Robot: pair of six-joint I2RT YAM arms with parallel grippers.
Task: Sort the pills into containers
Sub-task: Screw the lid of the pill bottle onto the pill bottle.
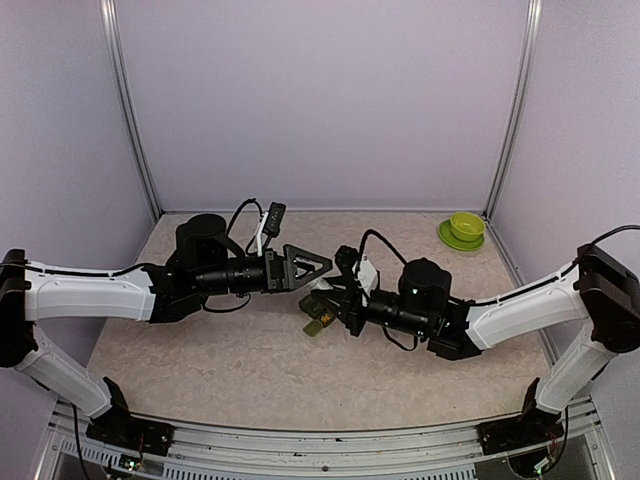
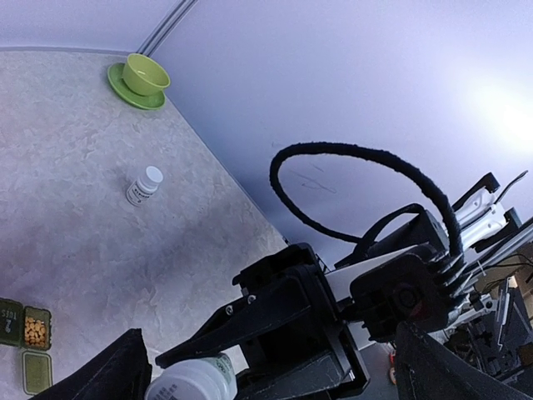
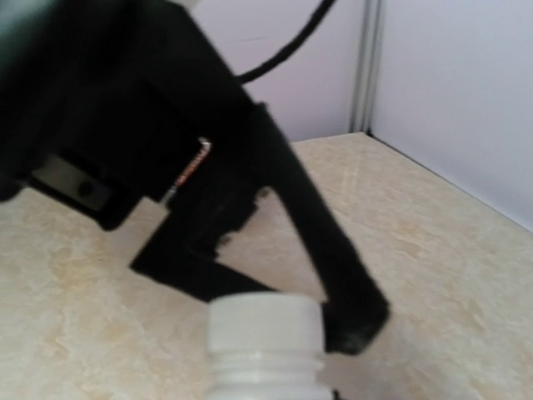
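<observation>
My right gripper is shut on a white pill bottle and holds it above the table, its white cap on and pointing toward my left gripper. The bottle also shows in the left wrist view. My left gripper is open, and its black fingers stand on either side of the cap without closing on it. The dark green containers lie on the table just below both grippers. In the left wrist view the containers show one open compartment with tan pills.
A second white pill bottle stands upright on the table between the containers and the lime-green bowl on its saucer in the far right corner. Purple walls enclose the table on three sides.
</observation>
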